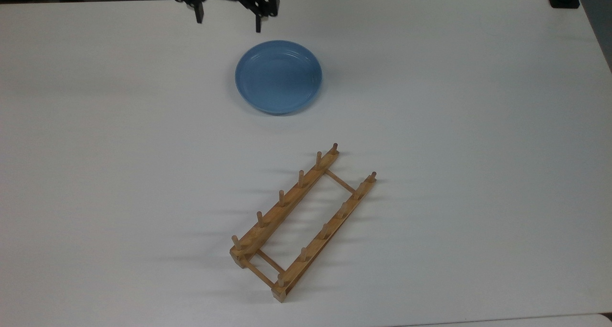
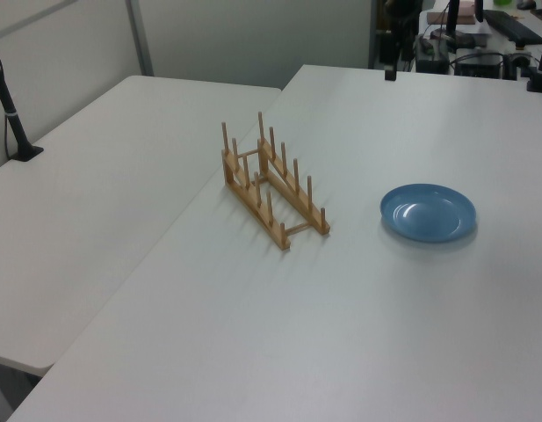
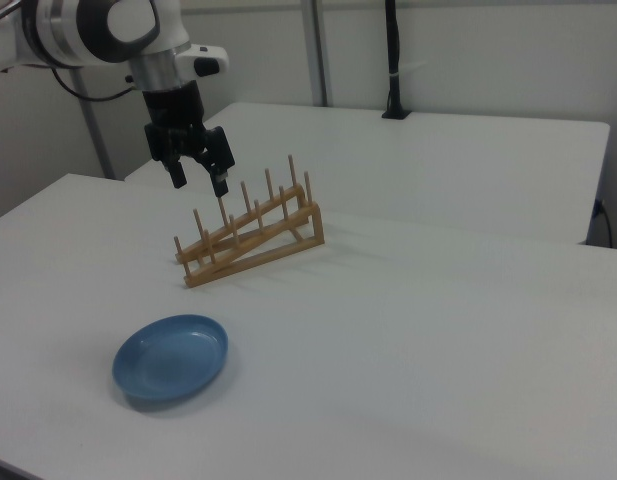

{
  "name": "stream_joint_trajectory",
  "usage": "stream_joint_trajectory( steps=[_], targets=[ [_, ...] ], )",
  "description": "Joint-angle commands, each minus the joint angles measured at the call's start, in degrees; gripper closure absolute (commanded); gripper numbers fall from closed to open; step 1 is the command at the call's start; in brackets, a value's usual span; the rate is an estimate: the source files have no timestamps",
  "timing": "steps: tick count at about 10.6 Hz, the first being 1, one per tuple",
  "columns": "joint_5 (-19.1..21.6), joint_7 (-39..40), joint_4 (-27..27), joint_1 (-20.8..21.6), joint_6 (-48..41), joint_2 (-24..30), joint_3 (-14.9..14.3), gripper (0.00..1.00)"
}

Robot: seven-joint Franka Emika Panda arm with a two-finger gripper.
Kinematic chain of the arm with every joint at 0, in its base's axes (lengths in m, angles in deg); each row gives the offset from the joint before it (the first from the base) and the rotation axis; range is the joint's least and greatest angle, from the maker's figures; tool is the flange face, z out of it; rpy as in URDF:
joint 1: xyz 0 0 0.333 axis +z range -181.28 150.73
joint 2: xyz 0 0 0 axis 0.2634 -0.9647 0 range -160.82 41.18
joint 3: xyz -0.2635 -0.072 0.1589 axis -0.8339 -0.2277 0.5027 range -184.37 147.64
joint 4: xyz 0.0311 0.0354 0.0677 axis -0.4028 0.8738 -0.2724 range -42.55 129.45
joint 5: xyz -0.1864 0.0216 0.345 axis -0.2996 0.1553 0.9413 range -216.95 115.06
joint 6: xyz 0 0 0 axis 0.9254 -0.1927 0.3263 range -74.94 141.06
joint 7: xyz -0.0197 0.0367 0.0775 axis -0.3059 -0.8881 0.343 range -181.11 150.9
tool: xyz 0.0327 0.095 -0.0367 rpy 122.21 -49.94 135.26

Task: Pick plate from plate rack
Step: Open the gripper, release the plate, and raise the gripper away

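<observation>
Two things sit on my table [image 1: 478, 126], and from the top view's bottom edge going up I meet the plate rack [image 1: 302, 224] first: it stands with nothing in its slots, its long axis running diagonally from the top view's lower left to upper right. Well apart from it and further up lies the plate [image 1: 278, 76], flat on the tabletop, rim up, so the pick looks done and the plate set down. Furthest up is my gripper [image 1: 227, 21], raised off the surface with its two fingers spread apart and nothing between them. From those fingertips the plate lies toward the top view's bottom and slightly right. In the right view the gripper [image 3: 198, 178] hangs high above the table, the plate [image 3: 171, 357] lower and nearer that camera.
</observation>
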Motion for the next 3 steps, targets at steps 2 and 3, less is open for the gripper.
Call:
stream_joint_trajectory(
  steps=[2,3],
  targets=[
    [1.23,-0.41,2.76,-0.91,0.99,2.08,0.01,0.0],
    [1.32,-0.41,2.76,-0.91,0.81,1.99,0.01,0.0]
  ],
)
